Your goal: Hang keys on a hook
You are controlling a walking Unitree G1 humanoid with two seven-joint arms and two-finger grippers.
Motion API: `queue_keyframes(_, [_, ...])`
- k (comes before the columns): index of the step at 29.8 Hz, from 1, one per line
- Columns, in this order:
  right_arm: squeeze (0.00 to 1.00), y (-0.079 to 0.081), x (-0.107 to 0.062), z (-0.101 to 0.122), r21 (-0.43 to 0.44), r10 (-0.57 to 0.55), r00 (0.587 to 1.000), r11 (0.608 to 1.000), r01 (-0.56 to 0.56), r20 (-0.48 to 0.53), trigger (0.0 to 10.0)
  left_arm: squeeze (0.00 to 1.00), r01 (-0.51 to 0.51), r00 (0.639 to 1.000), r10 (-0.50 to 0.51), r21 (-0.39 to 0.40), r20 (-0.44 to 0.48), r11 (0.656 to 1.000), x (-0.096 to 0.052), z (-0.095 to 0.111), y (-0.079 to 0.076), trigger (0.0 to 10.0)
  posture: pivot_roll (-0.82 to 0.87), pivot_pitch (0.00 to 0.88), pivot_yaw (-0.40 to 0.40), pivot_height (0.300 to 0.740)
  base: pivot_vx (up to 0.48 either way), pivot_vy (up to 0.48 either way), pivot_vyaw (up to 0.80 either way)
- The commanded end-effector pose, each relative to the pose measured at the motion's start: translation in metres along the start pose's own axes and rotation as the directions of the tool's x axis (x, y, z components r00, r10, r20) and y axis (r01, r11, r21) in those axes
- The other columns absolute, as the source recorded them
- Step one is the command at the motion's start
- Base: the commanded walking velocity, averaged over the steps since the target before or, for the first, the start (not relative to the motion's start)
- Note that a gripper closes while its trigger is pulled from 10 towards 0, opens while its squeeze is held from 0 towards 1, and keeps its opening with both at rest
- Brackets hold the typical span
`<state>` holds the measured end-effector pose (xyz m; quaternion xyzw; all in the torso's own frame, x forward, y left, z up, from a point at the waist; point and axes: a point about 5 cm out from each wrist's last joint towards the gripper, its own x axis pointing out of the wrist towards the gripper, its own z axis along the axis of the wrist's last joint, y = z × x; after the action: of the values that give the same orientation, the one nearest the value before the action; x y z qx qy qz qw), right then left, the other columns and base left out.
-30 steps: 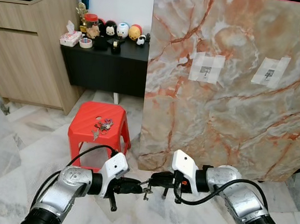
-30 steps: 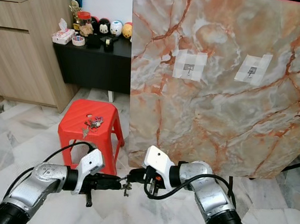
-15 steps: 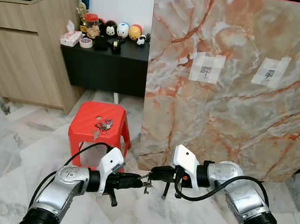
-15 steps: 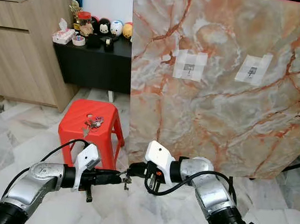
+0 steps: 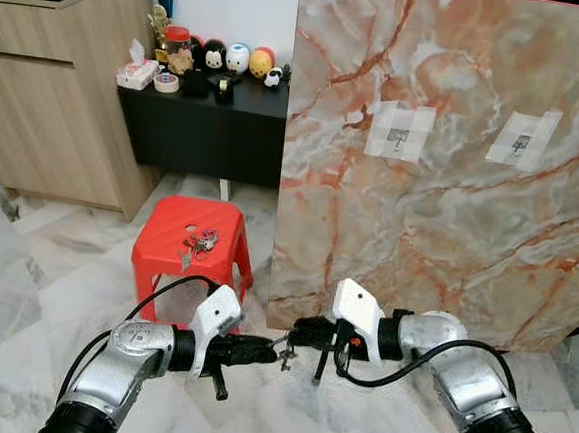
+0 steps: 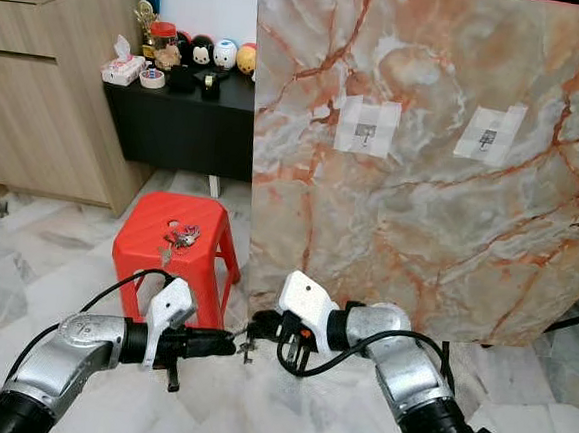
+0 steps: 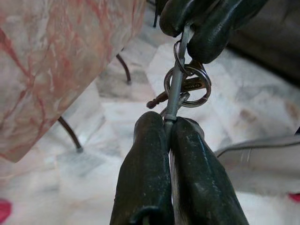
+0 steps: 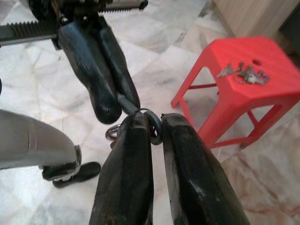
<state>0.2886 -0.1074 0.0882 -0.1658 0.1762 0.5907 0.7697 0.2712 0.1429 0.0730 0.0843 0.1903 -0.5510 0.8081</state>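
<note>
My left gripper is pinched together on the flat metal blade of one key, and my right gripper meets it tip to tip in front of me, its black fingers nipping the small steel split ring of that same bunch of keys, so the bunch is stretched between both hands low over the pale marble floor; I judge I hold it from both ends to get the ring into my right fingers, since the ring, not a blade, is what has to slip over a hook. The rest of the bunch dangles just under the meeting point. To the left and farther off, a red plastic stool carries a second loose heap of keys, set within reach for a later turn. Beyond my right hand stands a big upright slab of orange-veined marble, and taped high on it are two small hooks, well apart from the keys and above them, so I would have to lift and reach far to hang the ring
</note>
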Motion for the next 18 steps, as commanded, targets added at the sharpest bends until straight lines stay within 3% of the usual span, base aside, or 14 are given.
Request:
queue_keyframes(1, [0.0, 0.003, -0.001, -0.012, 0.022, 0.013, 0.998, 1.0, -0.012, -0.054, 10.0, 0.0, -0.084, 0.996, 0.085, 0.07, -0.008, 0.994, -0.009, 0.01, 0.012, 0.0, 0.04, 0.0, -0.099, 0.74, 0.0, 0.0, 0.0])
queue_keyframes(7, [0.0, 0.0, -0.001, -0.008, 0.017, 0.0, 0.999, 1.0, 0.001, -0.035, 10.0, 0.0, -0.096, 0.988, 0.111, 0.13, -0.111, 0.987, -0.012, 0.0, 0.014, 0.0, 0.04, 0.0, -0.099, 0.74, 0.0, 0.0, 0.0])
queue_keyframes(8, [1.0, 0.0, -0.001, -0.007, 0.02, 0.006, 1.0, 1.0, -0.005, -0.03, 10.0, 0.0, -0.094, 0.986, 0.111, 0.138, -0.121, 0.986, -0.012, -0.001, 0.014, 0.0, 0.04, 0.0, -0.099, 0.74, 0.0, 0.0, 0.0])
queue_keyframes(17, [1.0, -0.001, -0.001, -0.009, -0.002, -0.002, 0.999, 1.0, 0.002, -0.053, 10.0, 0.0, -0.096, 0.979, 0.126, 0.18, -0.16, 0.979, -0.01, -0.003, 0.014, 0.0, 0.04, 0.0, -0.099, 0.74, 0.0, 0.0, 0.0])
queue_keyframes(18, [0.04, -0.004, -0.002, -0.011, -0.014, -0.022, 0.997, 1.0, 0.021, -0.074, 10.0, 0.0, -0.105, 0.975, 0.136, 0.179, -0.175, 0.978, -0.011, -0.005, 0.015, 0.0, 0.04, 0.0, -0.096, 0.74, 0.0, 0.0, 0.0])
